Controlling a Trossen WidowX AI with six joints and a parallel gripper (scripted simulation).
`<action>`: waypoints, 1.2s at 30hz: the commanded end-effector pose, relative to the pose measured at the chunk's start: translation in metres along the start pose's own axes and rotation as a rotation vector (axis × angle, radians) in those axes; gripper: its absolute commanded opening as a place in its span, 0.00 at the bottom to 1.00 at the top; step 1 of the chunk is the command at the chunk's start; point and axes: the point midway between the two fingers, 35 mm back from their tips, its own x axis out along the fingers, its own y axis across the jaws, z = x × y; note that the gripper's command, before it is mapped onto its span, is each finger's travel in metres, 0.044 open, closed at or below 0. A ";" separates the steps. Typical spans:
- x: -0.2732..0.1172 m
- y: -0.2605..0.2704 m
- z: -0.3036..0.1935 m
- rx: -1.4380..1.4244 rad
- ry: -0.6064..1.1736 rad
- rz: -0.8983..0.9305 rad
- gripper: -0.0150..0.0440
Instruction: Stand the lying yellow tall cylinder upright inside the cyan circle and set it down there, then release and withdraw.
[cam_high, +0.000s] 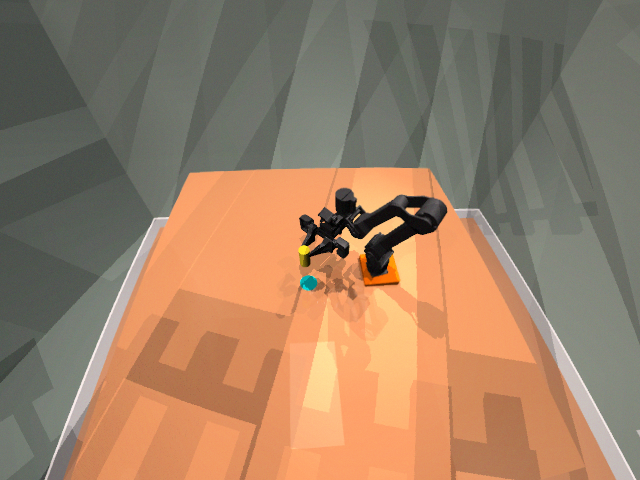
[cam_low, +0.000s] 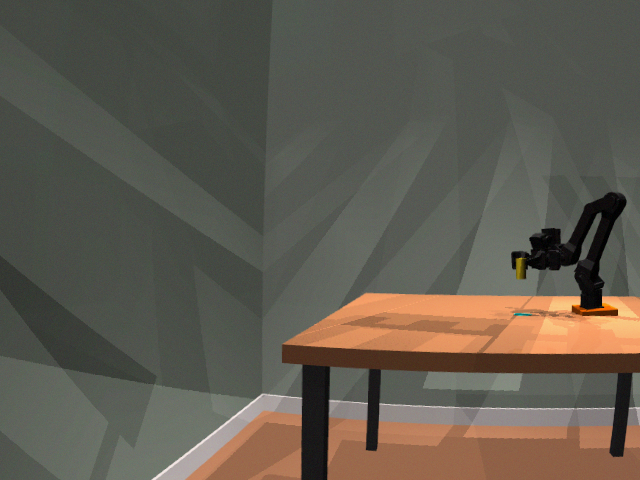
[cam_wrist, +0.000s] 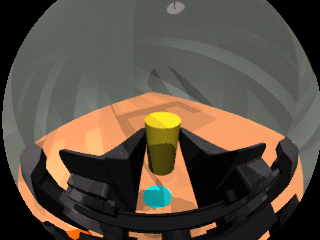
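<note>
The yellow tall cylinder (cam_high: 304, 256) (cam_low: 521, 268) (cam_wrist: 162, 142) is upright in the air, well above the table. My gripper (cam_high: 306, 251) (cam_wrist: 162, 132) is shut on it, one finger on each side near its upper part. The gripper points roughly level in the exterior view. The cyan circle (cam_high: 308, 283) (cam_low: 522, 314) (cam_wrist: 157, 197) lies flat on the table, below the cylinder's height. In the wrist view it shows between the fingers, below the cylinder's lower end. Nothing stands on the circle.
The wooden table (cam_high: 232, 248) (cam_low: 439, 346) carries the arm's orange base plate (cam_high: 381, 281) (cam_low: 594, 310), to the right of the circle in the top and exterior views. Shadows of the arm fall around the circle. A pale rectangle (cam_high: 316, 428) shows on the table nearer the top camera.
</note>
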 end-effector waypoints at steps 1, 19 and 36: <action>-0.002 0.004 -0.001 -0.011 -0.001 0.010 0.43; -0.005 0.010 -0.002 -0.024 -0.001 0.022 0.43; 0.000 0.001 -0.019 -0.019 0.001 0.013 0.43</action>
